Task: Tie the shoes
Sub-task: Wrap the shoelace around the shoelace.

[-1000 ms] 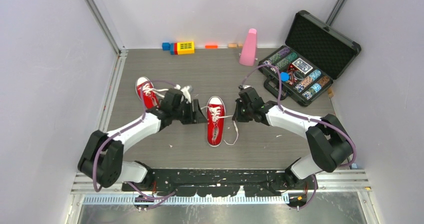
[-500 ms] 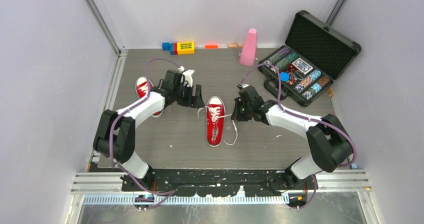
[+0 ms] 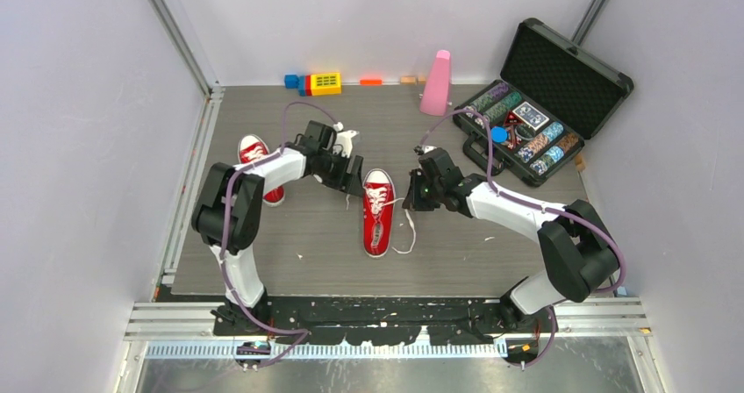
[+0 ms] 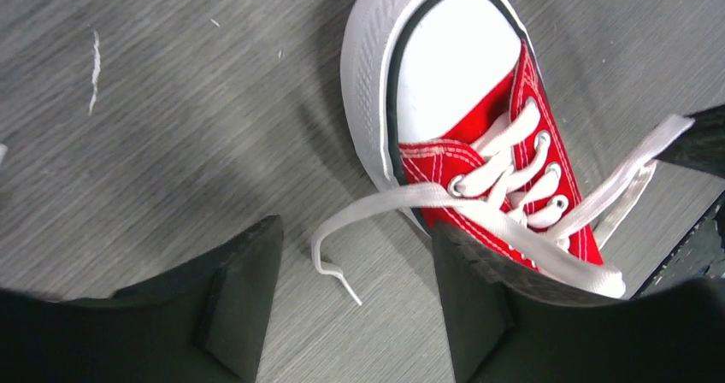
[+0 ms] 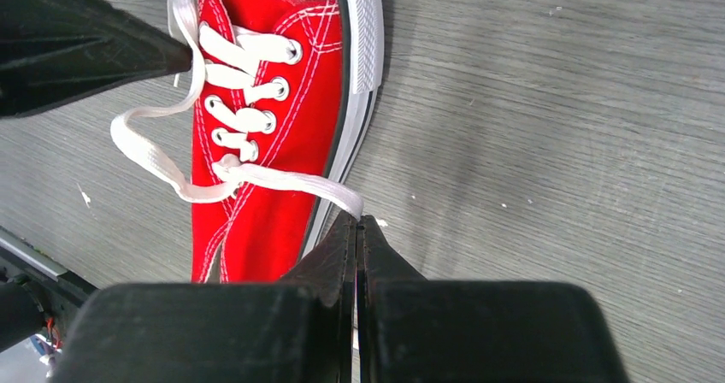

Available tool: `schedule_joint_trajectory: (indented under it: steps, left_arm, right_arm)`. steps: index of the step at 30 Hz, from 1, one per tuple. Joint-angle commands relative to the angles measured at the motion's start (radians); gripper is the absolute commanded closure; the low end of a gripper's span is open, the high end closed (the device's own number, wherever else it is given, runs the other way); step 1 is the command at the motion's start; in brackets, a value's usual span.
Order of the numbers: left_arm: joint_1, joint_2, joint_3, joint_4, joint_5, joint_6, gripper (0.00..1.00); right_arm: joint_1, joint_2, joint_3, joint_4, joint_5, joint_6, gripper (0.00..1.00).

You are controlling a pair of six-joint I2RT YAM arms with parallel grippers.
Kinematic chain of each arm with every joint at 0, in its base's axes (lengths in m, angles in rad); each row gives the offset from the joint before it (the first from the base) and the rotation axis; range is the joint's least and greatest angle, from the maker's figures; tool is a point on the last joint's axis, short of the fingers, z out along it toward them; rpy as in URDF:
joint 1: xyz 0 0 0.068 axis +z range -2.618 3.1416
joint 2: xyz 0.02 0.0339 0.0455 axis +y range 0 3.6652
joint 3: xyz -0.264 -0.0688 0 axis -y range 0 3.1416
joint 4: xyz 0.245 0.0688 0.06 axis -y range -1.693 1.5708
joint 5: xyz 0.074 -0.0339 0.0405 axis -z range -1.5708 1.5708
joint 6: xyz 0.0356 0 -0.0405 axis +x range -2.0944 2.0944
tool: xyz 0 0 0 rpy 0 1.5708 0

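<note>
One of the shoes, red with a white toe cap, lies mid-table, toe pointing away. The other shoe lies at the left, partly under my left arm. My left gripper is open just left of the middle shoe's toe. A loose white lace end lies on the table between its fingers, touching neither. My right gripper is shut on the other lace, which runs taut from the shoe's right side to its tips.
An open black case of poker chips sits at the back right. A pink cone-shaped object and coloured blocks stand along the back wall. Side walls close in left and right.
My left arm's elbow has swung toward the back and its gripper has opened wider, staying by the middle shoe's toe. The right arm and its lace have not moved.
</note>
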Motion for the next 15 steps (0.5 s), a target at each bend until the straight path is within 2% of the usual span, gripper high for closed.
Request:
schedule_joint_trajectory:
  steps: [1,6,7,10,11,15]
  left_arm:
    - [-0.001,0.058,0.095,-0.052,0.023,0.037,0.38]
    - [-0.001,0.115,0.137,-0.097,0.013,0.015,0.59]
    - [-0.001,0.114,0.137,-0.095,0.025,0.008,0.66]
    - [-0.001,0.083,0.113,-0.079,0.029,-0.013,0.94]
    - [-0.001,0.064,0.100,-0.076,0.011,-0.024,1.00]
    - [0.002,-0.058,0.016,-0.044,-0.070,-0.083,1.00]
  right_arm:
    - [-0.006,0.010,0.022,0.041,-0.029,-0.007,0.99]
    - [-0.007,0.020,0.021,0.050,-0.034,-0.001,0.99]
    - [-0.007,0.021,0.022,0.050,-0.034,0.000,0.99]
    - [-0.007,0.027,0.025,0.041,-0.018,0.010,0.99]
    - [-0.009,0.027,0.024,0.037,-0.009,0.015,0.98]
    - [-0.011,0.027,0.040,-0.010,0.042,0.022,0.93]
